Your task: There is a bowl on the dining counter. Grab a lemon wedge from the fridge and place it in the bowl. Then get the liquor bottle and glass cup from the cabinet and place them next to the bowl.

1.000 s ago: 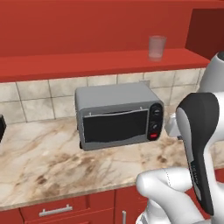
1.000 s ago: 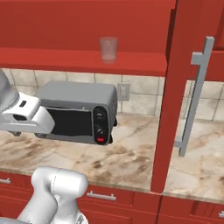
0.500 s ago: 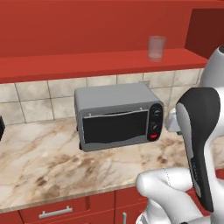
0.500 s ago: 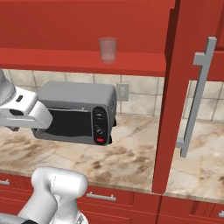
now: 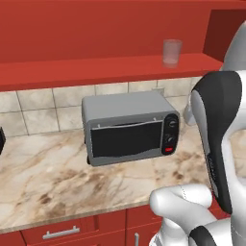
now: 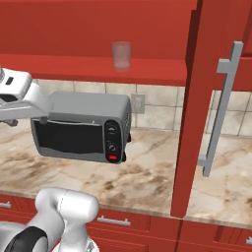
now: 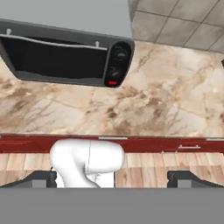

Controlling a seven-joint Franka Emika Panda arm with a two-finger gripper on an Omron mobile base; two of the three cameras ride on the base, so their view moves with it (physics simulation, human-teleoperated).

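1. We see the glass cup (image 5: 172, 52) standing upright on the red open shelf of the cabinet (image 5: 96, 67), near its right end in the left base view; same cup (image 6: 121, 55) in the right base view sits just left of the cabinet's open door (image 6: 206, 98)
2. Cup is clear and alone on that shelf, nothing touching it
3. Below the shelf, a grey toaster oven (image 5: 129, 127) sits on the marbled counter (image 5: 57, 182) against the tiled backsplash (image 5: 43, 103); its dark glass door is closed, knobs and a red button on its right side
4. The open door carries a long silver bar handle (image 6: 219, 108) and stands edge-on toward us in the right base view
5. Gripper (image 7: 112, 181) is released: in the hand view its two dark tips sit far apart at the bottom corners, nothing between them
6. Hand camera looks down on the toaster oven (image 7: 65, 57), the counter (image 7: 166, 100) and the red drawer fronts (image 7: 131, 144) below its edge
7. Arm's hand end (image 6: 19, 96) sits at the left of the right base view, in front of the oven, well below the cup
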